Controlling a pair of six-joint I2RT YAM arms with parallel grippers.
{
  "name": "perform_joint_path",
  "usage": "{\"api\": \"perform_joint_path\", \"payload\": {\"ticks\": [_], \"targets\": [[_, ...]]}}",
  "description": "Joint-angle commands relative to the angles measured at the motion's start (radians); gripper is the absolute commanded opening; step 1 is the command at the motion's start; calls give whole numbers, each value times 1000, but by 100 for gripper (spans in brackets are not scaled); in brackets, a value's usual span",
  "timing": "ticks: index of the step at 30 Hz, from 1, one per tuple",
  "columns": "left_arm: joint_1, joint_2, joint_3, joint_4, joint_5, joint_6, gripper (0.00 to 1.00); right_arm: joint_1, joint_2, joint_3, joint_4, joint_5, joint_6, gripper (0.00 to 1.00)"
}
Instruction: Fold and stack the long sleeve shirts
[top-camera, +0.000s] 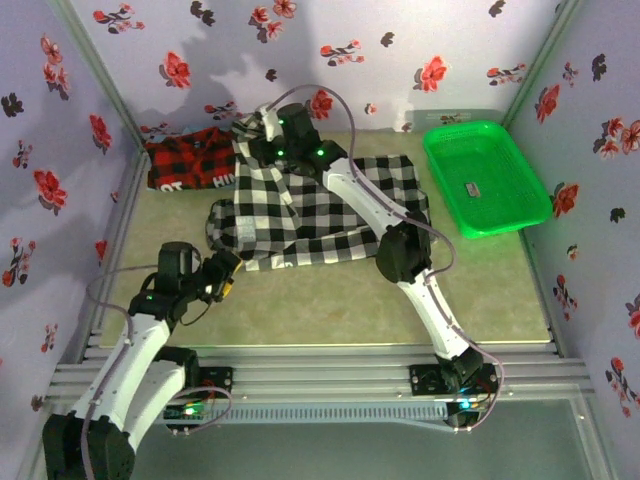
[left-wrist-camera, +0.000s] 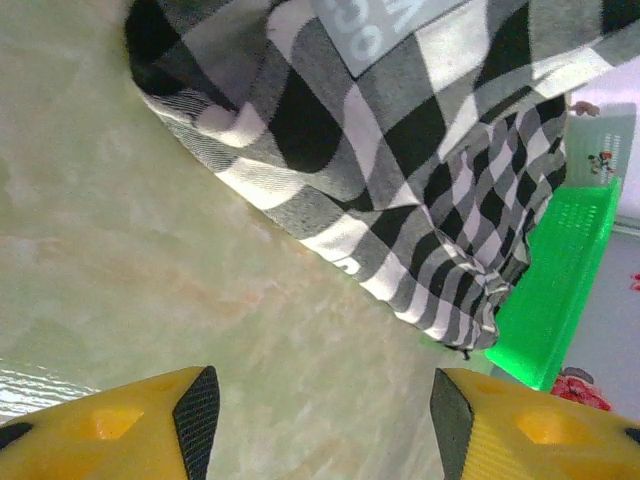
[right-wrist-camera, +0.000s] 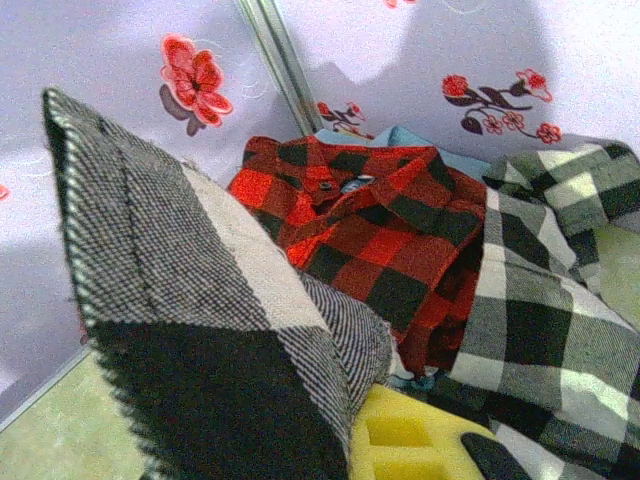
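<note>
while the left gripper's (left-wrist-camera: 318, 410) yellow fingers (left-wrist-camera: 195, 410) stand apart with nothing between them over bare table (left-wrist-camera: 150, 300), the near edge of the black-and-white checked shirt (left-wrist-camera: 400, 130) lies just ahead of them, running crosswise and slanting off to their right. the left arm is the nearer to that edge. far beyond it the right gripper (top-camera: 265, 128) is clamped on a lifted corner of the same shirt, its tips buried in cloth. past those fingers the red plaid shirt (right-wrist-camera: 380, 230) lies folded and partly overlapped, and sleeves are hard to make out.

Bright light throws soft shadows on the back wall (top-camera: 400, 30); close-ups slightly blurred.
</note>
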Motion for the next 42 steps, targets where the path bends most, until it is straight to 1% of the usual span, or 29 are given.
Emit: {"api": "perform_joint_path", "payload": {"ticks": [1,4,6,13,15,17,21,26,29,34,38,39,41,42], "targets": [[-5,-17,-22,30,-35,-27,61,3,-4,38,47,-63,-29,0],[-5,-9,-22,30,-46,-22,61,12,-47,0,-4,-99,-42,0],[-3,-2,-14,29,-50,-14,61,19,-106,-81,-24,-97,-75,0],[17,20,25,-2,-59,21,61,25,-431,-612,37,-154,-146,0],[26,20,26,-4,-61,24,61,25,-514,-740,42,-188,-160,0],[34,21,29,-4,-63,25,61,27,-587,-853,35,-214,-175,0],[50,38,41,-3,-64,37,61,27,-705,-1035,-11,-211,-226,0],[55,91,75,7,-55,69,61,47,-792,-1162,-69,-212,-288,0],[55,117,92,17,-55,76,61,64,-824,-1214,-125,-165,-332,0],[54,160,114,43,-55,80,61,67,-888,-1356,-119,-91,-367,0],[51,207,149,68,-42,88,61,66,-925,-1432,-127,-39,-398,0],[50,220,160,71,-40,95,61,71,-936,-1453,-132,-26,-408,5],[49,243,182,72,-40,112,61,78,-957,-1497,-136,13,-416,12],[48,256,190,73,-40,116,61,80,-970,-1525,-136,33,-408,20]]}}
